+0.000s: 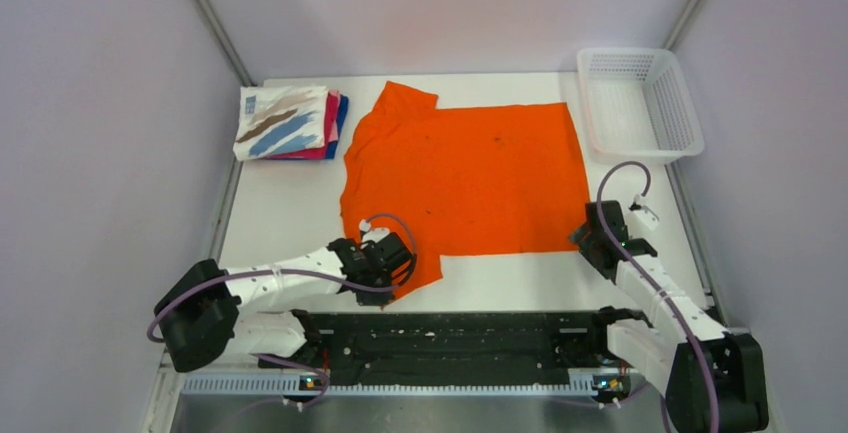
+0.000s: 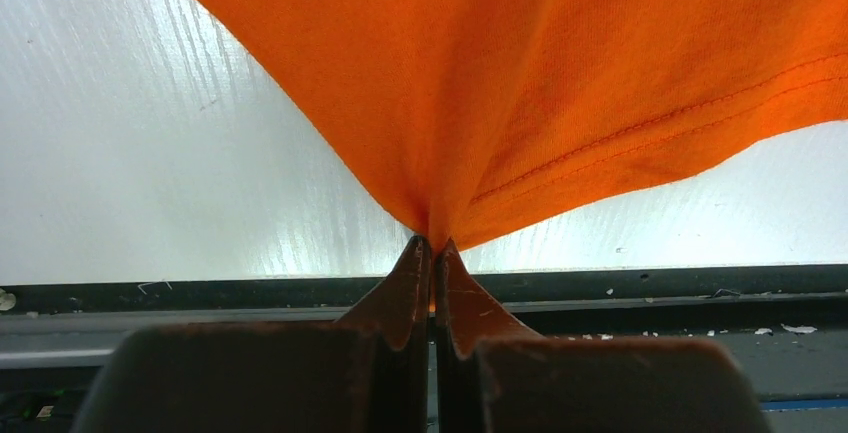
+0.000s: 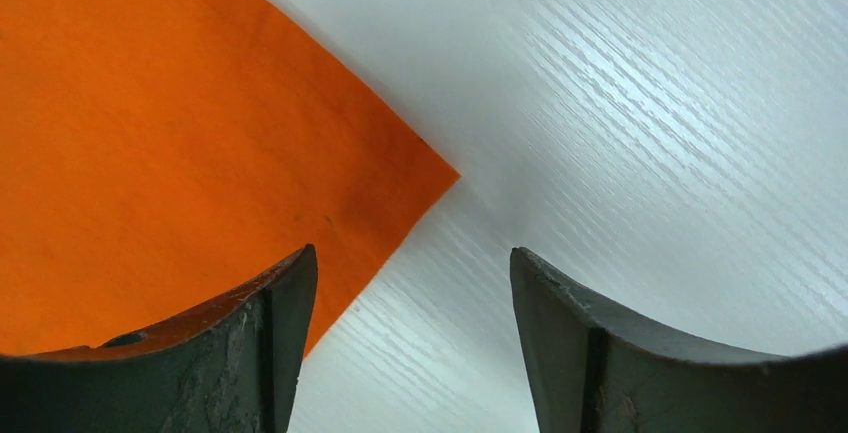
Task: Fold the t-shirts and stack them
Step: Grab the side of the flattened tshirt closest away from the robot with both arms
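A bright orange t-shirt (image 1: 470, 173) lies spread flat in the middle of the white table. My left gripper (image 1: 400, 271) is shut on its near left sleeve; in the left wrist view the orange cloth (image 2: 540, 83) gathers into a pinch between the closed fingertips (image 2: 433, 245). My right gripper (image 1: 582, 236) stands open at the shirt's near right corner (image 3: 420, 178), one finger (image 3: 285, 298) over the cloth and the other over bare table. A stack of folded t-shirts (image 1: 290, 123), white brush-stroke print on top with pink and blue edges below, sits at the back left.
A white plastic mesh basket (image 1: 640, 103) stands at the back right corner. A black rail (image 1: 450, 338) runs along the near edge between the arm bases. Grey walls enclose the table on three sides.
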### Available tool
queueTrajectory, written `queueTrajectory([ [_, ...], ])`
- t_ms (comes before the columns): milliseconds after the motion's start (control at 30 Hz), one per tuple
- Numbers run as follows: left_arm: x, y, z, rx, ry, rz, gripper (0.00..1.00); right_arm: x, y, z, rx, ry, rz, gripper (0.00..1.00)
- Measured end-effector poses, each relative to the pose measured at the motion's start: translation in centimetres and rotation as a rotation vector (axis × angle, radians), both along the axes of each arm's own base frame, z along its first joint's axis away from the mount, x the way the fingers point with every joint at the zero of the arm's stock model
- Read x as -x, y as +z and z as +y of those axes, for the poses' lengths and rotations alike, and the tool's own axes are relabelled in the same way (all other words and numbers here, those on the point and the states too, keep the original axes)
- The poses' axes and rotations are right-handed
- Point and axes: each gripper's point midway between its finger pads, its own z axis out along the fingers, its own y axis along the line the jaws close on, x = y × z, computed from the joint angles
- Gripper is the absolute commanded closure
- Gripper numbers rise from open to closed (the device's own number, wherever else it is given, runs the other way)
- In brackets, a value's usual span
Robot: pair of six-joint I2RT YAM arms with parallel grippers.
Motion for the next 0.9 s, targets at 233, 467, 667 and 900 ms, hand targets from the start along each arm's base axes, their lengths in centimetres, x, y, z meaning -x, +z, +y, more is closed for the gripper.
queueTrajectory([
  [233,0.4,0.0,0.0,0.024,0.007,0.008,1.00,0.7,-1.1,0.0,-0.016,-0.022,-0.014,0.42],
  [467,0.5,0.0,-0.2,0.034,0.005,0.010,1.00,-1.2,-1.1,0.2,-0.027,-0.025,-0.074,0.49],
  [667,0.5,0.0,-0.5,0.037,0.002,0.022,1.00,-2.5,-1.2,0.4,-0.033,-0.031,-0.107,0.78],
  [900,0.7,0.0,-0.6,0.043,0.001,0.029,1.00,-1.9,-1.6,0.4,-0.047,-0.037,-0.123,1.00],
])
